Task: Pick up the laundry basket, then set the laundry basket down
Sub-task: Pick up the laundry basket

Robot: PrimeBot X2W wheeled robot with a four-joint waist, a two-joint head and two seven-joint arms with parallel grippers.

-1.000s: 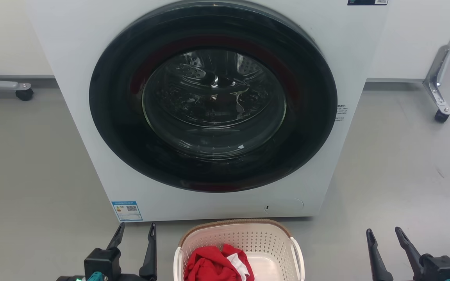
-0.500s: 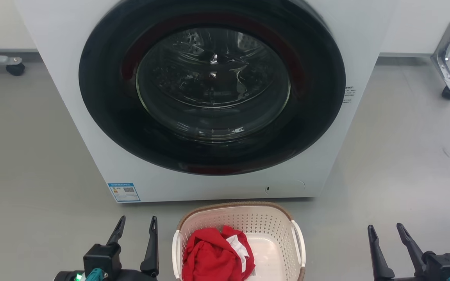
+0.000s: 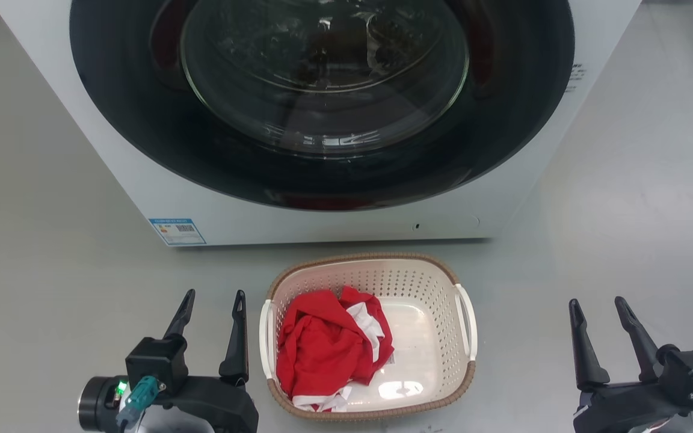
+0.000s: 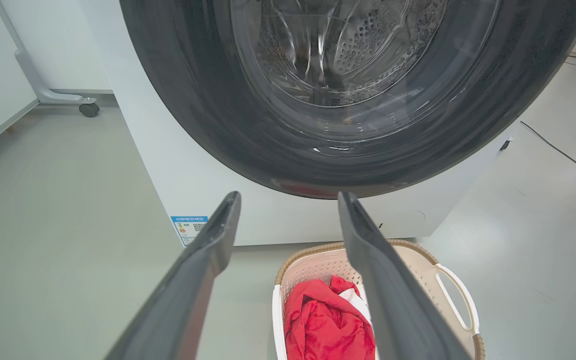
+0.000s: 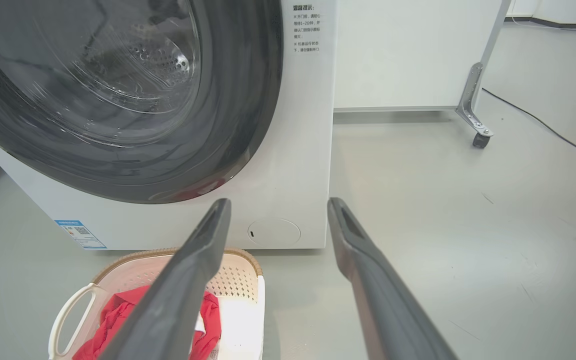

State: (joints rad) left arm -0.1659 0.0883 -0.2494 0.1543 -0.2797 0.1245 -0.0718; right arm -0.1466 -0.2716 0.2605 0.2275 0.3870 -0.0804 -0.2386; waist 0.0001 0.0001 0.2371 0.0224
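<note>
**Head view.** Looks down on the laundry basket [image 3: 425,325], standing on the grey floor [image 3: 52,270] just in front of the white washer [image 3: 322,225] and apart from its base. Shows a crumpled red garment with white trim [image 3: 322,349] lying in the basket's left half, with the bottom bare on the right. Puts the left tool [image 3: 215,294] just beside the basket's left white handle, fingers spread and nothing between them. Puts the right tool [image 3: 597,300] well apart from the basket on its right, likewise spread and gripping nothing.

**Left wrist view.** Looks along the left tool [image 4: 289,196], its two dark fingers parted wide and bare. Catches the laundry basket [image 4: 460,295] low and to the right, partly behind the right-hand finger, with the red garment [image 4: 323,325] inside. Takes in the washer [image 4: 208,190] with its dark-rimmed glass door above, and a blue label [image 4: 189,227] at the lower corner of the front.

**Right wrist view.** Looks along the right tool [image 5: 279,202], fingers wide apart and gripping nothing. Finds the laundry basket [image 5: 238,280] at the lower left, on the floor before the washer [image 5: 308,150], partly behind the left-hand finger. Shows a wheeled metal leg [image 5: 480,137] farther off on the right.
</note>
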